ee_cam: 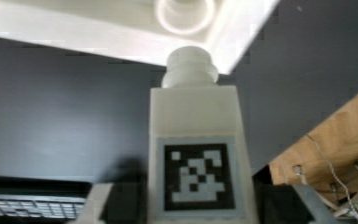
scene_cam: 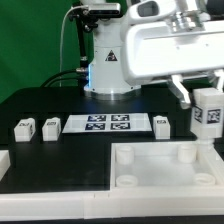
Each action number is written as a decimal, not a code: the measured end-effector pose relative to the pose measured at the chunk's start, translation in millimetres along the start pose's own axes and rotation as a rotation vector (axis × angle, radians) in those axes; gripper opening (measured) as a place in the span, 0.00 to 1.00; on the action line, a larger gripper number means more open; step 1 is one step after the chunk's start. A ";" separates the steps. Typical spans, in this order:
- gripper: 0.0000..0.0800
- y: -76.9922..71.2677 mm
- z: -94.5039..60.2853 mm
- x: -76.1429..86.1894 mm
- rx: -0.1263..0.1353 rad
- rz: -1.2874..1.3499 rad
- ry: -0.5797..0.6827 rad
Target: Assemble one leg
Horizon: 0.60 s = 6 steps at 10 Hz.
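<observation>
No words or numbers can be read. A triangular warning sign is carried on the arm's base. Coded black-and-white tags are printed on the leg and the marker board.

White tagged leg upright above tray corner.

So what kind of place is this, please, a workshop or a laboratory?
Most likely a robotics laboratory bench: a robot arm stands on a black table, a marker board lies there, and the leg carries a printed tag.
</observation>
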State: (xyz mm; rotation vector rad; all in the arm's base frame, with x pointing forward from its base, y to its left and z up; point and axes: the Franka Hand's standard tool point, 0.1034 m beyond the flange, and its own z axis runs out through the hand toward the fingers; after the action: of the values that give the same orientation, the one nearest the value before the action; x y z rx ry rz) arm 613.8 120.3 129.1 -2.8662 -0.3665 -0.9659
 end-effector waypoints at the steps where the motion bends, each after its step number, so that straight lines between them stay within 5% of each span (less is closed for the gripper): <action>1: 0.37 0.5 6.7 1.5 0.002 0.003 0.001; 6: 0.37 1.0 6.6 -1.0 0.002 0.001 -0.003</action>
State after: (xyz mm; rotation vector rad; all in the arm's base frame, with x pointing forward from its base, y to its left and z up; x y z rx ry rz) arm 617.2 120.2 123.2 -2.8666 -0.3661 -0.9606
